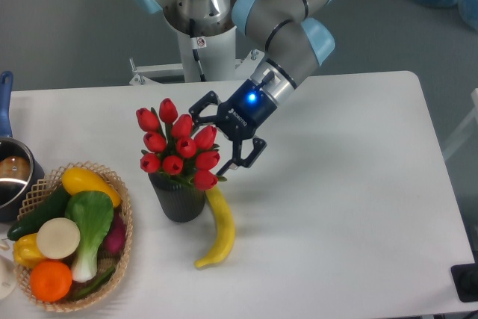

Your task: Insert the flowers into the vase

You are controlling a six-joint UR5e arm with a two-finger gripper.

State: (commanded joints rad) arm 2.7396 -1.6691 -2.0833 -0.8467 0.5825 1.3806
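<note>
The flowers [178, 146], a bunch of red tulips with green leaves, stand in the mouth of the vase [178, 198], a dark ribbed cylinder left of the table's middle. The blooms spread wider than the vase and hide its mouth. My gripper [226, 137] hangs just right of the bunch, open, its black fingers [251, 153] spread apart with nothing between them. One finger sits close to the rightmost blooms; I cannot tell whether it touches them.
A yellow banana [218, 225] lies on the table against the vase's right side. A wicker basket [30, 289] of vegetables and fruit stands at the front left. A metal pot [13, 175] with a blue handle sits at the left edge.
</note>
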